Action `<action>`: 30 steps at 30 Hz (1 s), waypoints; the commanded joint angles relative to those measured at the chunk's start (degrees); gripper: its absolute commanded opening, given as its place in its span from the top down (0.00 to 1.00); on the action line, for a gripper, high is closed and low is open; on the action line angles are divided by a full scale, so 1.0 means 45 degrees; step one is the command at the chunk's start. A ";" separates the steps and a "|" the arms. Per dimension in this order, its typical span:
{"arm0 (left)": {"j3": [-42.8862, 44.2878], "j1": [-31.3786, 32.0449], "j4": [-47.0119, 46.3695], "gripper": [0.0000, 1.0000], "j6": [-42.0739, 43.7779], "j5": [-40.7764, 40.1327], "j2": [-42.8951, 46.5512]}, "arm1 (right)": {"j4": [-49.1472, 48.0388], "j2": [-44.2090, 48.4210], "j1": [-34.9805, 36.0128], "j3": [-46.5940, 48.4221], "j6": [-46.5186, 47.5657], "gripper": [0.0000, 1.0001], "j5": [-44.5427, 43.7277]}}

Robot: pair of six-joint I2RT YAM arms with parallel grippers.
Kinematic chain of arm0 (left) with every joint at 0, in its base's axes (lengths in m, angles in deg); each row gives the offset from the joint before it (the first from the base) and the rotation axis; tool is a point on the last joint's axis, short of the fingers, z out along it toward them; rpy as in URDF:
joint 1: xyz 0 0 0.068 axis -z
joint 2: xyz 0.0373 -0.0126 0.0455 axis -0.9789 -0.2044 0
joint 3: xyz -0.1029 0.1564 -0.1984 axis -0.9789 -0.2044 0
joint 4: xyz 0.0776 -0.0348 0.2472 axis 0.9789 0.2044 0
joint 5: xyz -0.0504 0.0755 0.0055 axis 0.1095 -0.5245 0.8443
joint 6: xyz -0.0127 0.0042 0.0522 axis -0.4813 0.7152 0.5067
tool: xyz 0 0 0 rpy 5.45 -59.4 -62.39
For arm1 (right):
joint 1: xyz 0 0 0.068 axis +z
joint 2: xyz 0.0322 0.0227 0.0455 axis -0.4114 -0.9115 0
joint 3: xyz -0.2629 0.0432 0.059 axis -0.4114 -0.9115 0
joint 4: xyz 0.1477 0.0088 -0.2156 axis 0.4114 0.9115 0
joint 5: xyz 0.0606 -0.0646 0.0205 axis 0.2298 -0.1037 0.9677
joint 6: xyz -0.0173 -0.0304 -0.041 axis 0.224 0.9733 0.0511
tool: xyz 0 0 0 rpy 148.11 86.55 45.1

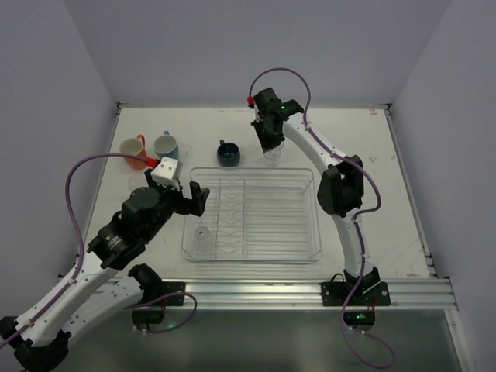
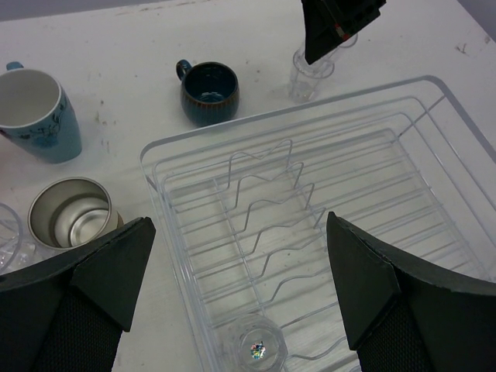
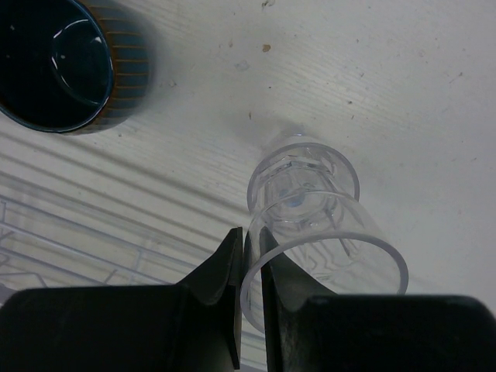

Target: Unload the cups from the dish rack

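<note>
The clear dish rack [image 1: 314,209] lies mid-table, with one clear tumbler [image 1: 203,235] in its near left corner, also seen in the left wrist view [image 2: 260,347]. My left gripper [image 1: 194,198] hovers open high above the rack's far left part, its fingers [image 2: 101,271] wide apart. My right gripper [image 1: 270,143] is shut on the rim of another clear tumbler [image 3: 310,201], one finger inside and one outside. That tumbler stands upright just behind the rack's far edge; I cannot tell whether it touches the table. The dark blue cup [image 1: 228,153] sits left of it.
At far left stand an orange mug [image 1: 134,152], a light blue mug [image 1: 166,145] and a tan cup with a metal inside [image 2: 74,213]. Part of another clear tumbler [image 2: 8,232] shows at the left edge. Wire dividers [image 2: 263,194] run down the rack's left half.
</note>
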 commanded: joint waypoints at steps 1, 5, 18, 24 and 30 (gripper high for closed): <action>-0.0005 -0.0117 -0.0542 0.00 0.0199 0.0252 -0.0098 | -0.0377 0.0116 -0.0099 -0.0015 0.0318 1.00 -0.0266; -0.0005 -0.0214 -0.0561 0.00 0.0199 0.0272 -0.0118 | -0.0436 0.0155 -0.0119 -0.0249 0.0356 1.00 -0.0246; 0.0014 -0.0351 -0.0619 0.00 0.0179 0.0565 -0.0468 | -0.0924 0.0290 -0.0138 -0.0347 0.0435 0.65 -0.0090; 0.0170 -0.0351 -0.0619 0.00 0.0121 0.0877 -0.0995 | -0.1685 0.0817 -0.0119 -0.0152 0.0026 0.55 0.0359; 0.1399 -0.0351 0.0764 0.00 -0.0347 0.2184 -0.2302 | -0.2953 0.2476 -0.0119 -0.1339 -0.0423 0.34 0.0846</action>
